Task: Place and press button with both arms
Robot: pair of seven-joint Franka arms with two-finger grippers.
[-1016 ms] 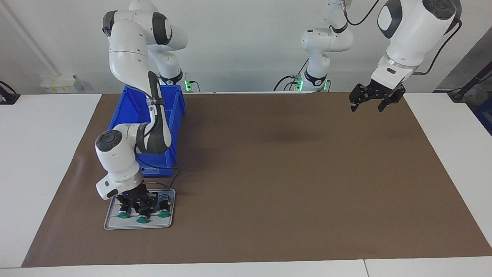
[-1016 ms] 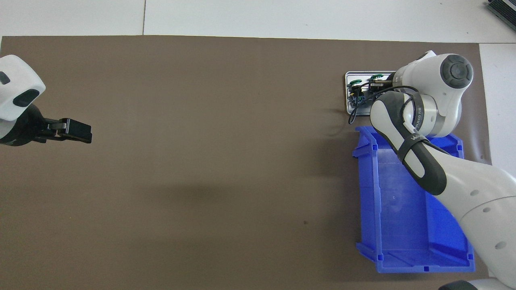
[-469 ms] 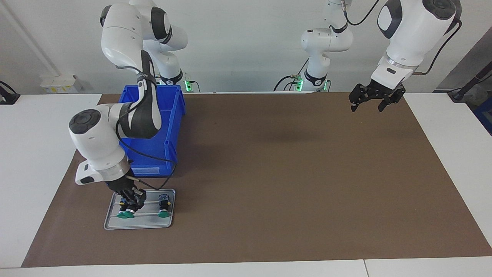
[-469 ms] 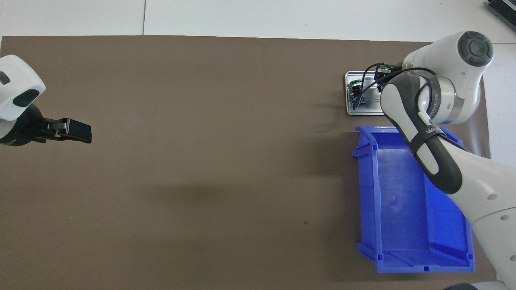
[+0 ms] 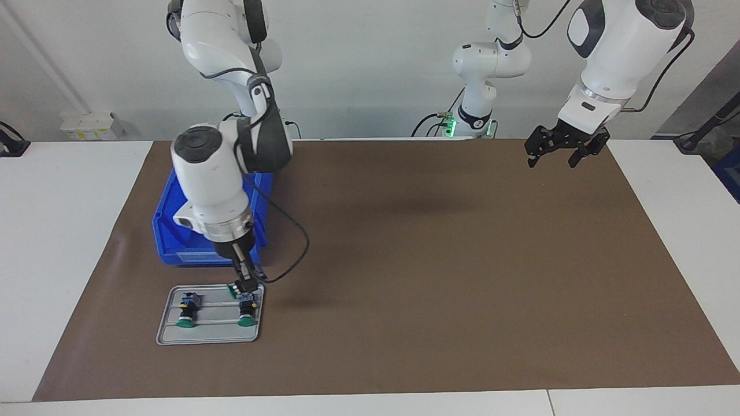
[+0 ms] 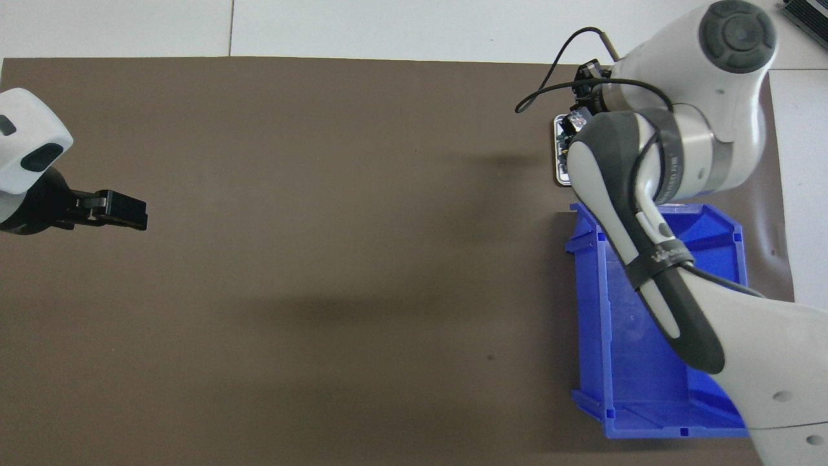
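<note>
My right gripper (image 5: pixel 245 284) hangs high over the tray's (image 5: pixel 208 338) end nearest the left arm, shut on a green-capped button (image 5: pixel 234 289) that it holds tilted. Two more buttons lie in the tray, one (image 5: pixel 186 315) toward the right arm's end and one (image 5: pixel 247 314) under the gripper. In the overhead view the right arm covers nearly all of the tray (image 6: pixel 557 150). My left gripper (image 5: pixel 556 155) (image 6: pixel 123 214) is open and holds nothing, raised over the mat's edge at the left arm's end, where it waits.
A blue bin (image 5: pixel 173 249) (image 6: pixel 621 362) stands on the brown mat (image 5: pixel 439 260) right beside the tray, nearer to the robots. A black cable (image 5: pixel 295 254) loops off the right wrist. White table (image 5: pixel 63 231) borders the mat.
The right gripper rose from the tray's middle with one button and swung toward the left arm's end of the tray. Two buttons stay in the tray. The left arm has not moved.
</note>
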